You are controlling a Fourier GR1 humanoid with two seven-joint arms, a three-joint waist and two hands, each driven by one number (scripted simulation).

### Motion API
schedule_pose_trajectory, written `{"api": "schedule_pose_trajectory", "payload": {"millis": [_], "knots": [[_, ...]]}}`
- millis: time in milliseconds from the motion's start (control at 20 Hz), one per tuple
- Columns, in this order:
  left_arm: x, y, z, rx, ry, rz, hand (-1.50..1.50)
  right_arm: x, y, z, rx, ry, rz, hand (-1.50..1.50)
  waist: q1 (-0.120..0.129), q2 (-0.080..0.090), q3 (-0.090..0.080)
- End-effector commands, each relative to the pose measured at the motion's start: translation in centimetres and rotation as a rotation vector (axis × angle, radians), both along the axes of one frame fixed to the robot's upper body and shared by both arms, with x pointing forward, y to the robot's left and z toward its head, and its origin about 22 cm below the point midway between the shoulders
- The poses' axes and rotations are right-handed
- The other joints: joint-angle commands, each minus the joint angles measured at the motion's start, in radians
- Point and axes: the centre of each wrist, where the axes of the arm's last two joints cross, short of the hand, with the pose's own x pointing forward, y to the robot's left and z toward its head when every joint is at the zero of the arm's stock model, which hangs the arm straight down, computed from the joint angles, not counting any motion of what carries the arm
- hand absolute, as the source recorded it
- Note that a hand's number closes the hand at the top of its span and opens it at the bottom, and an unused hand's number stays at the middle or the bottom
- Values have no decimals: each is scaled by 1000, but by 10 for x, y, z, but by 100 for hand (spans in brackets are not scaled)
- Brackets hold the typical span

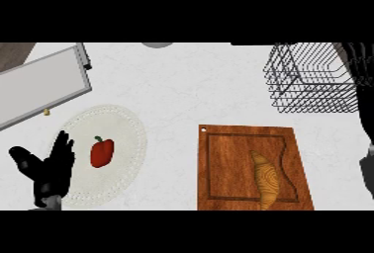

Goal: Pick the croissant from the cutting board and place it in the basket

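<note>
- Left black hand point(51, 168) at about 8 o'clock, nearest the camera: fingers straight and pointing up, thumb splayed, nothing in it. Looks parked at the lower edge, resting over the plate's left rim, not working.
- Long golden-brown croissant point(265, 182) lies on the brown wooden cutting board point(226, 168) at about 5 o'clock, slanted, narrow tip pointing up. It is untouched, so the pick has not begun, by my reading.
- Croissant sits in the board's right half, on the side of the dark shape at the right edge, so a right-side reach seems likely.
- Black wire basket point(310, 79) stands at about 1 o'clock on the white table point(190, 89), well apart from the board; open top faces up, ready to take a drop from above.
- Red bell pepper point(101, 151) on the round white lace-edged plate point(128, 123) at 9 o'clock: no part of the task, probably a distractor.
- Grey flat tray-like slab point(40, 86) at 10 o'clock, cut off by the left edge; what it is, unclear.
- Dark shape point(365, 148) along the right edge at 3 o'clock, possibly the right arm; no fingers show, so cannot tell whether the right hand is spread or curled.
- Small yellowish speck point(47, 112) beside the slab, too small to identify.
- Board's lower edge and croissant's lower end run right to the frame edge; grey object point(157, 45) at 12 o'clock is mostly cut off.
</note>
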Motion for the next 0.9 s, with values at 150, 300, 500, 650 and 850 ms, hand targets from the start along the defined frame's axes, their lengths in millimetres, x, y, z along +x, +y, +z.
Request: {"api": "schedule_pose_trajectory", "payload": {"millis": [150, 300, 500, 650, 850], "knots": [[40, 10, 55, 208, -149, -234, 0, 30, 2, -13, 48, 152, 307, 150, 40, 7, 5], [54, -12, 72, 225, -205, -366, 0, 20, 30, 11, -431, 109, 565, 150, 57, 5, 0], [65, -10, 82, 234, -189, -401, 0, -13, 93, -48, -515, 32, 710, -150, 24, -3, 3], [69, -5, 96, 250, -176, -392, 0, -51, 141, -82, -415, -17, 643, -150, 12, -11, 3], [71, 6, 85, 249, -174, -388, 0, -80, 166, -65, -484, 93, 525, -150, 3, -12, 1]]}}
